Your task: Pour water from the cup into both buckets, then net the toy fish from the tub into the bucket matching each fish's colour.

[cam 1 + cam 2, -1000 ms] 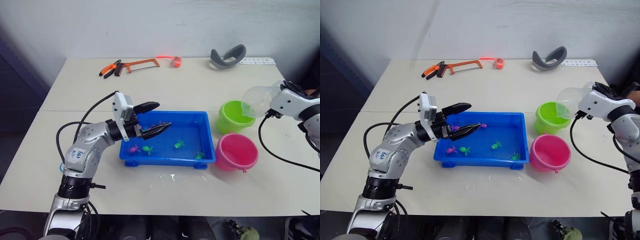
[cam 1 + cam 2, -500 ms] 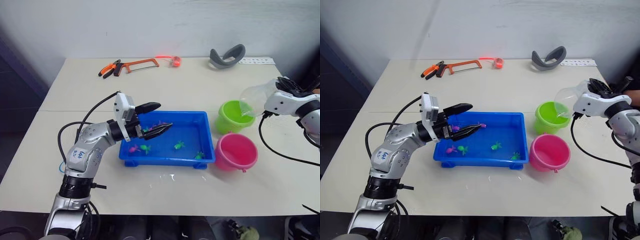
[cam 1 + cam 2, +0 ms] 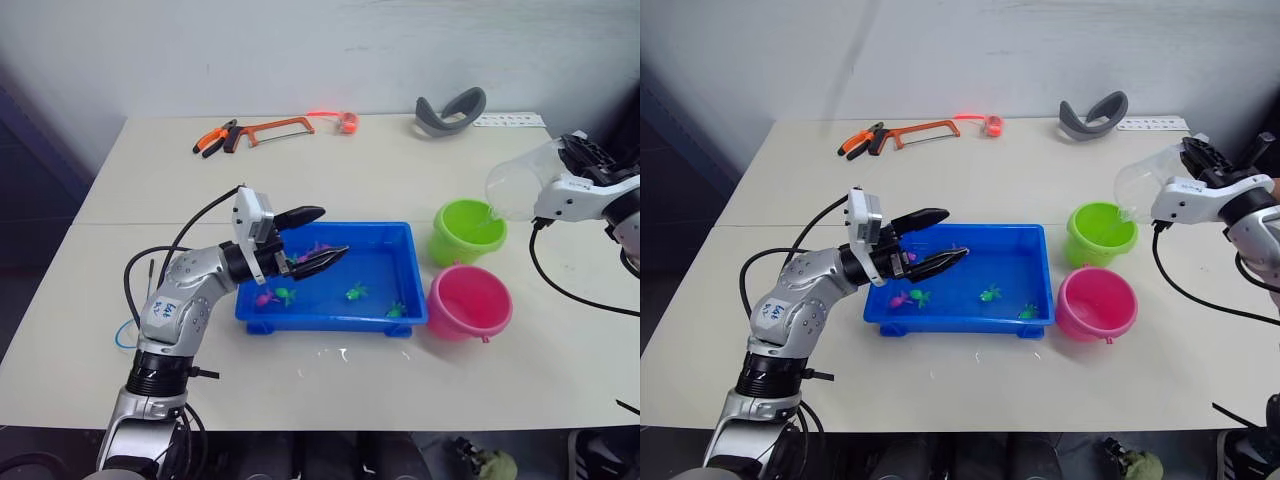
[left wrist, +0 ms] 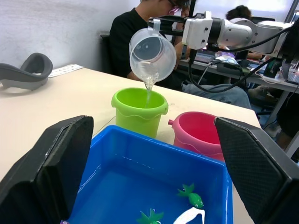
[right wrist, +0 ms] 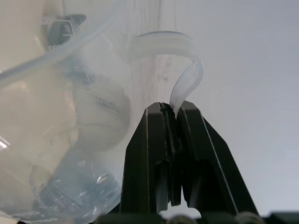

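Up high over the green bucket (image 3: 467, 231), the right gripper (image 3: 562, 168) pinches the tipped cup (image 3: 517, 185) by its handle. Two buckets sit beside the tub (image 3: 334, 305); the other is the pink bucket (image 3: 469, 303). From the left wrist, the left gripper (image 4: 154, 177) gapes wide over the tub, two green fish (image 4: 190, 195) showing, water trickling down.

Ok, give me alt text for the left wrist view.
A clear cup, held tilted by the right gripper, pours water into the green bucket. A pink bucket stands beside it, behind a blue tub holding green fish.
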Robot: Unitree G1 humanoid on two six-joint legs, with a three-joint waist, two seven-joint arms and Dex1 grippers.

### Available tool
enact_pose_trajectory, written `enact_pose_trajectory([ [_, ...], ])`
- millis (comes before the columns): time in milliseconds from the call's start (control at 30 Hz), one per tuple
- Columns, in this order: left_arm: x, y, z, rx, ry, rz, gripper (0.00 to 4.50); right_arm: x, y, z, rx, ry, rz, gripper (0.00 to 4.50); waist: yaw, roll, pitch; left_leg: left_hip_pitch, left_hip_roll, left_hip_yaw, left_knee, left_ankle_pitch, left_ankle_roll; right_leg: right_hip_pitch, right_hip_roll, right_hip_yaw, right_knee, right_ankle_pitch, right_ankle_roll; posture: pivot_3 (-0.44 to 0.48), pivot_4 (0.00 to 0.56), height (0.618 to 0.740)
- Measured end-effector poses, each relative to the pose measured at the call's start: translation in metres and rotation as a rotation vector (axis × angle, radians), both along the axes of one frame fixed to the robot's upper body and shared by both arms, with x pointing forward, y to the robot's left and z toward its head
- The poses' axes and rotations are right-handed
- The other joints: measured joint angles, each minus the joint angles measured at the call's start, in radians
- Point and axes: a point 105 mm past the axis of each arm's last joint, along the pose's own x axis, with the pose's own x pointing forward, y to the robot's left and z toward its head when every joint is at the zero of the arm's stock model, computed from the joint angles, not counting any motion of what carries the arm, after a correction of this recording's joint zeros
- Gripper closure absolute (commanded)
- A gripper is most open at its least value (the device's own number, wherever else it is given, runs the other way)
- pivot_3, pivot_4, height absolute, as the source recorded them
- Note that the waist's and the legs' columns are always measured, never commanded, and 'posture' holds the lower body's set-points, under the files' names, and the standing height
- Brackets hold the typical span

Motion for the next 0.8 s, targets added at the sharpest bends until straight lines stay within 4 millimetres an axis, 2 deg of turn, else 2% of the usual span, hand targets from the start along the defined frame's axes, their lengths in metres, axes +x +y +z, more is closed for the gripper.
enact_pose_trajectory([
  [433, 0.0, -0.001, 0.0, -0.004, -0.006, -0.001, 0.0, -0.001, 0.001, 0.002, -0.005, -0.034, 0.025, 4.43, 0.0, 0.0, 0.0, 0.0, 0.0, 0.0, 0.0, 0.0, 0.0, 0.0, 0.0, 0.0, 0.0, 0.0, 0.0, 0.0, 0.15, 0.74],
  [567, 0.0, -0.001, 0.0, -0.004, -0.007, -0.003, 0.0, -0.001, 0.002, 0.001, 0.192, -0.043, 0.065, 4.43, 0.0, -0.002, 0.001, 0.0, 0.0, 0.0, 0.0, 0.0, 0.0, 0.0, 0.0, 0.0, 0.0, 0.0, 0.0, 0.0, 0.15, 0.74],
  [700, -0.002, 0.002, -0.001, 0.014, -0.008, -0.012, 0.0, -0.002, -0.007, -0.017, 0.42, 0.047, 0.067, 4.43, 0.001, -0.002, 0.001, 0.0, 0.0, -0.001, 0.0, 0.0, 0.0, 0.0, 0.0, -0.001, 0.0, 0.0, 0.0, 0.0, 0.15, 0.74],
  [800, -0.002, 0.005, 0.0, 0.018, -0.015, -0.015, 0.0, -0.005, -0.011, -0.023, 0.537, 0.082, 0.082, 4.43, 0.002, -0.002, 0.001, -0.001, 0.0, -0.001, 0.0, 0.0, 0.0, 0.0, 0.0, -0.001, 0.0, 0.0, 0.0, 0.0, 0.15, 0.74],
])
